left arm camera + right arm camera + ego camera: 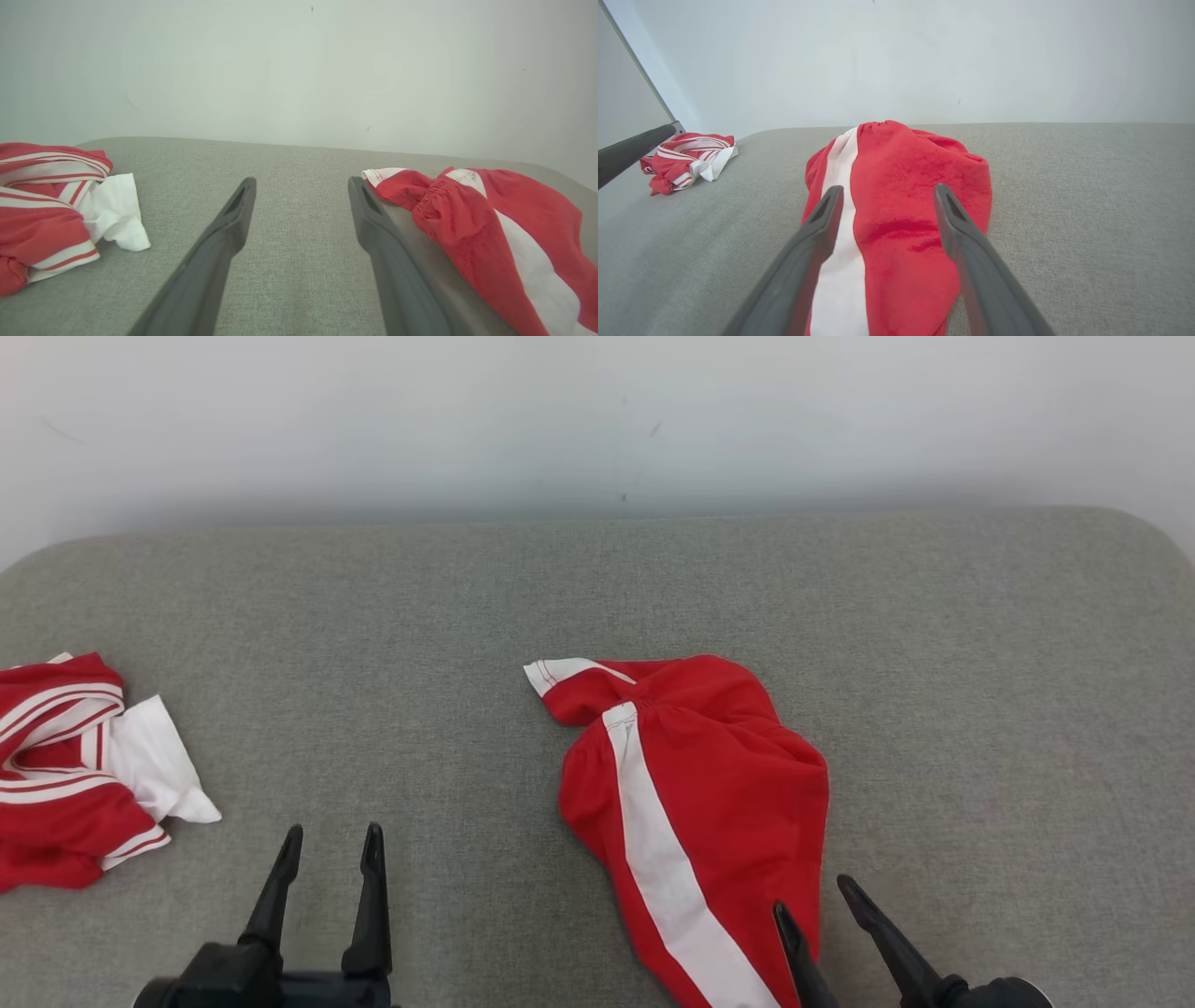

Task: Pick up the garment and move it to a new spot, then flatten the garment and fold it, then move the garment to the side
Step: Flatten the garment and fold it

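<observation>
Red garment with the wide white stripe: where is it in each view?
Head view: red garment centre-right, reaching the bottom edge.
Left wrist view: red garment, right side.
Right wrist view: red garment centre, running to the bottom.
Shared landmark: striped pile, left in all three.

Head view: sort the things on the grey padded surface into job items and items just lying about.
Job: red fabric garment with a broad white stripe, mid-surface; open right gripper at its near end; open left gripper, apart from it.
Lying about: crumpled red-and-white striped cloth bundle at the left edge.
</observation>
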{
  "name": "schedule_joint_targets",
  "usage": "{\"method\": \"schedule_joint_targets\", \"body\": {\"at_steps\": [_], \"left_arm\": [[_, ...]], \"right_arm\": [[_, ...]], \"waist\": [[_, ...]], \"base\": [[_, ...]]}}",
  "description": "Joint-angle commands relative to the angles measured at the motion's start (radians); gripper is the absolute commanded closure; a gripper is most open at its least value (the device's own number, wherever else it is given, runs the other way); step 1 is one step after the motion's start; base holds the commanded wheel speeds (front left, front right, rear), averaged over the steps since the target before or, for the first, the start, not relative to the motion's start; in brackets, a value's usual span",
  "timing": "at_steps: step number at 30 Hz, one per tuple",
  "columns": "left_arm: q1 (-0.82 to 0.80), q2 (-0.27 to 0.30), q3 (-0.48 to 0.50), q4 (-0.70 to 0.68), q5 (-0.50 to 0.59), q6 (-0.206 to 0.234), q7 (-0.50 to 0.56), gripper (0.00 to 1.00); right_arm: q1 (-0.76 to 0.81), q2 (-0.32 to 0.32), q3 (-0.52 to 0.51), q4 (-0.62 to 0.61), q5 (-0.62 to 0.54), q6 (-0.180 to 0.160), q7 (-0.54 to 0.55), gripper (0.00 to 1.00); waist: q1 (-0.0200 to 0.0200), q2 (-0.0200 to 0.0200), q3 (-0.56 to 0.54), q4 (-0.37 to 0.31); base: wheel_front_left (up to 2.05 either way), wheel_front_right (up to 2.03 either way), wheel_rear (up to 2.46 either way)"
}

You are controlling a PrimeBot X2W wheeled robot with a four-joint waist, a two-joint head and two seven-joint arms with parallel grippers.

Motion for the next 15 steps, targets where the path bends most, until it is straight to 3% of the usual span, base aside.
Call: {"method": "schedule_joint_targets", "body": {"at_steps": [1,8,15], "left_arm": [[-0.026,0.0,0.0,-0.006,0.011,-0.006,-0.004,0.0],[-0.107,0.014,-0.048,0.025,0.055,-0.024,-0.004,0.0],[-0.265,0.107,-0.236,0.135,0.002,-0.022,-0.004,0.0]], "right_arm": [[-0.008,0.016,-0.016,-0.015,0.009,0.001,-0.003,0.0],[-0.023,0.097,-0.064,-0.003,0.002,0.001,-0.003,0.0],[-0.062,0.126,-0.056,0.02,0.0,0.001,-0.003,0.0]], "waist": [[0.0001,0.0,0.0,-0.006],[0.0001,0.0,0.015,-0.051],[0.0001,0.0,0.046,-0.129]], "base": [[0.0,0.0,0.0],[0.0,0.0,0.0],[0.0,0.0,0.0]]}}
